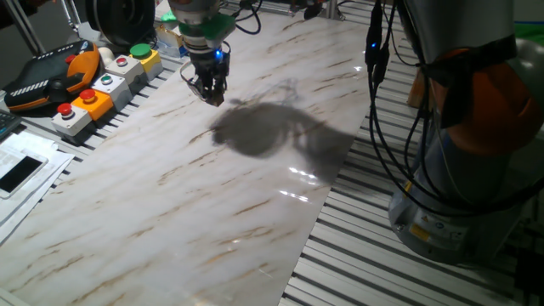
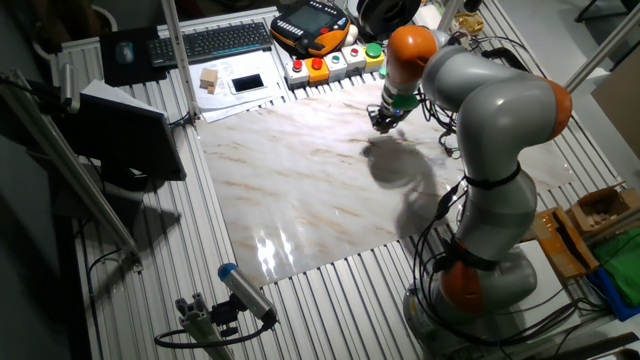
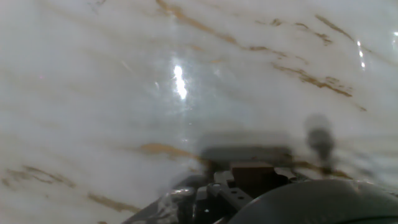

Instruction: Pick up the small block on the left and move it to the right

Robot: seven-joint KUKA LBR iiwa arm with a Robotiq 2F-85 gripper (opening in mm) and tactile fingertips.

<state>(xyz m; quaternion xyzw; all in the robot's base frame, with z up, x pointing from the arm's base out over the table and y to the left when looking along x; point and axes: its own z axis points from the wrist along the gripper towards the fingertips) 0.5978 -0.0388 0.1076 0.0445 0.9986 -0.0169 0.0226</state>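
My gripper (image 1: 210, 92) hangs just above the far left part of the marble board (image 1: 195, 212), close to the row of push-button boxes; it also shows in the other fixed view (image 2: 383, 122). In the hand view a small brown block (image 3: 252, 169) sits between the fingertips of the gripper (image 3: 252, 180), blurred. The fingers stand close together on it. In both fixed views the block is too small and too hidden by the fingers to make out. The arm's dark shadow (image 1: 255, 132) lies on the board to the right of the gripper.
Coloured push-button boxes (image 1: 93, 98) line the board's left edge, with an orange teach pendant (image 1: 51, 72) behind them. The robot's base (image 1: 459, 187) and cables stand at the right. A keyboard (image 2: 225, 40) and papers with a wooden piece (image 2: 208, 78) lie beyond the board.
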